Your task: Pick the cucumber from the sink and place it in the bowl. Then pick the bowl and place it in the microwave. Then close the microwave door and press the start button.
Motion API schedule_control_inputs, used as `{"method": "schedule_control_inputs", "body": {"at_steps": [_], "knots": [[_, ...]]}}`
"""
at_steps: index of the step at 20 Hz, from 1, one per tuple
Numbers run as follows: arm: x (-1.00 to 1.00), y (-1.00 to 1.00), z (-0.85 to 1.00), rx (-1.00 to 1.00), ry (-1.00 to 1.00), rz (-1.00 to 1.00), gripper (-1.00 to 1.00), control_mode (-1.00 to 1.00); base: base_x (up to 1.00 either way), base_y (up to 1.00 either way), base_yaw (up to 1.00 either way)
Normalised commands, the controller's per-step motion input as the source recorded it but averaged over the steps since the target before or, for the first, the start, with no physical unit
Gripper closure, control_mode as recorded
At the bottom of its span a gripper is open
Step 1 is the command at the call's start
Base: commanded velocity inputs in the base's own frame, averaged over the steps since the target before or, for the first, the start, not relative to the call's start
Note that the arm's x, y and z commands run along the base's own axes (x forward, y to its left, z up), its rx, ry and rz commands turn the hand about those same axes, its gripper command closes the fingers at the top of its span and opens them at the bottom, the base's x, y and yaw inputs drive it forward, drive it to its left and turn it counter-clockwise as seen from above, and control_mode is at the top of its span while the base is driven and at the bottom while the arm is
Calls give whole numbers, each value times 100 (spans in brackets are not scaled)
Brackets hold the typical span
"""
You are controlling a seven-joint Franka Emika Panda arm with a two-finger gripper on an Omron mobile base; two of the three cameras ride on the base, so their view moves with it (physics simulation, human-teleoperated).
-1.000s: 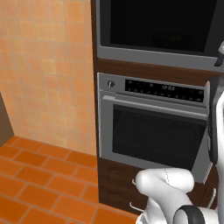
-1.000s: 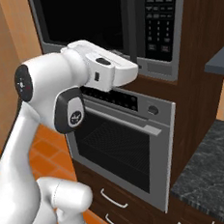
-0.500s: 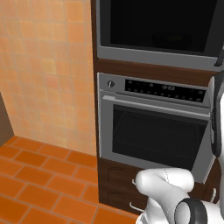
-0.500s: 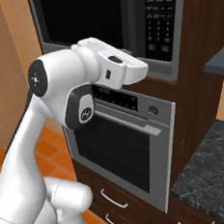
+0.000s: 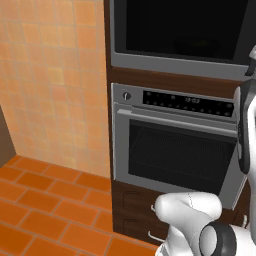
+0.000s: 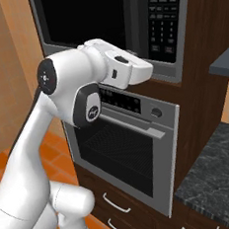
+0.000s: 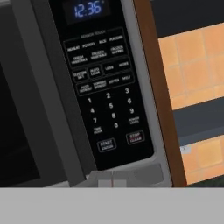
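Observation:
The microwave (image 6: pixel 102 18) is built in above the oven, and the microwave door (image 5: pixel 175 30) is shut flat against its front. In the hand view the door (image 7: pixel 26 109) lies at the left, beside the black keypad. The start button (image 7: pixel 106 145) sits low on that keypad, beside a red-lettered stop button (image 7: pixel 135 137). My gripper (image 7: pixel 112 179) is shut with nothing in it, and it points at the panel just below the start button. In the right base view the gripper (image 6: pixel 149 68) hangs close in front of the control panel (image 6: pixel 164 17). The cucumber, the bowl and the sink are out of view.
A steel oven (image 5: pixel 175 155) with a window and a long handle sits under the microwave, with wooden drawers (image 6: pixel 115 205) below it. A dark stone counter (image 6: pixel 216 176) runs at the right. Orange tiles cover the wall (image 5: pixel 50 75) and the floor at the left.
The arm has swung a little to the right, carrying the shut hand closer to the microwave's control panel. The door has stayed shut.

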Motion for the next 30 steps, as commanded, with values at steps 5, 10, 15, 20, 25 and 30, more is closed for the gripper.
{"method": "schedule_control_inputs", "body": {"at_steps": [5, 10, 15, 20, 25, 30], "knots": [[21, -8, -3, 2, 0, 0, 100, -100, 0, 0, 0], [22, -15, 0, 4, 0, 0, 100, -100, 0, 0, 0], [23, -26, 0, 6, 0, 0, 100, -100, 0, 0, 0], [27, -14, -4, 3, 0, 0, 100, -100, 0, 0, 0], [15, -16, -7, 3, 0, 0, 100, -100, 0, 0, 0], [13, -3, -13, 0, 0, 0, 100, -100, 0, 0, 0]]}}
